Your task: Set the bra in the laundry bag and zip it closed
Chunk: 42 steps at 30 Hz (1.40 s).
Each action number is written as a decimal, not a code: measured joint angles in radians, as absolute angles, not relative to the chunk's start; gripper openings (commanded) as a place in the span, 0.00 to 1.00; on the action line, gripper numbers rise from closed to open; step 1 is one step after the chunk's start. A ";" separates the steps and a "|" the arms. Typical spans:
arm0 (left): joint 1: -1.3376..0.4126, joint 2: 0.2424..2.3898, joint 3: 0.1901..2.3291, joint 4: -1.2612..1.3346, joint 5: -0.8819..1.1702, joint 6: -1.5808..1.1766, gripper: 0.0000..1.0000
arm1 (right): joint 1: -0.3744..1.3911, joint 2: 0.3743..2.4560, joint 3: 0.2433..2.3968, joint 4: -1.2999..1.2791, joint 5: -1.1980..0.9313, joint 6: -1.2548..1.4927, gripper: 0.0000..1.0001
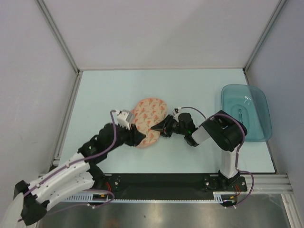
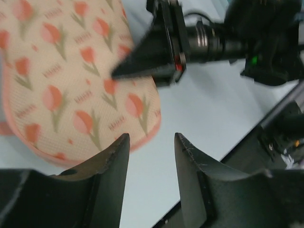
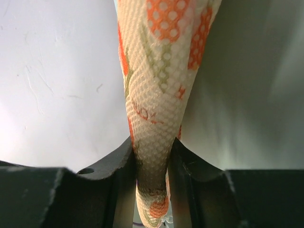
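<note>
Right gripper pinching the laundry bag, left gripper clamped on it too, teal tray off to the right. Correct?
No. The left gripper isn't clamped on the laundry bag: the left wrist view shows its jaws apart, only table between them, beside the bag's edge. The right gripper does pinch it, and the teal tray is off to the right.

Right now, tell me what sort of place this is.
Probably a robot lab cell: pale table walled by plain white panels, two robot arms bolted at its near edge, a peach tulip-print fabric laundry bag and translucent teal plastic tray as props.
</note>
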<state>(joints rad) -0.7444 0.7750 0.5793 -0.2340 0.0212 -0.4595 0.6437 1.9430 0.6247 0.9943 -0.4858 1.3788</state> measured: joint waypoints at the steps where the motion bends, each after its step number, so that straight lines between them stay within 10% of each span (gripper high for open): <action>1: -0.772 0.731 0.524 -0.204 0.014 -0.476 0.53 | 0.648 1.932 0.620 0.991 -0.473 1.384 0.34; 15: -1.218 0.828 0.252 0.229 -0.430 -0.485 0.42 | 0.727 1.748 0.721 0.604 -0.272 1.449 0.36; 42: -0.972 1.307 0.307 0.416 -0.293 -0.598 0.41 | 0.764 1.663 0.434 0.726 0.047 1.606 0.32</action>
<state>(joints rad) -0.9722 1.3067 0.3073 0.4164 -0.2928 -0.5980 0.7643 1.6627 0.4335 0.7261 0.0467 1.6062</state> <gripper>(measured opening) 0.420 0.324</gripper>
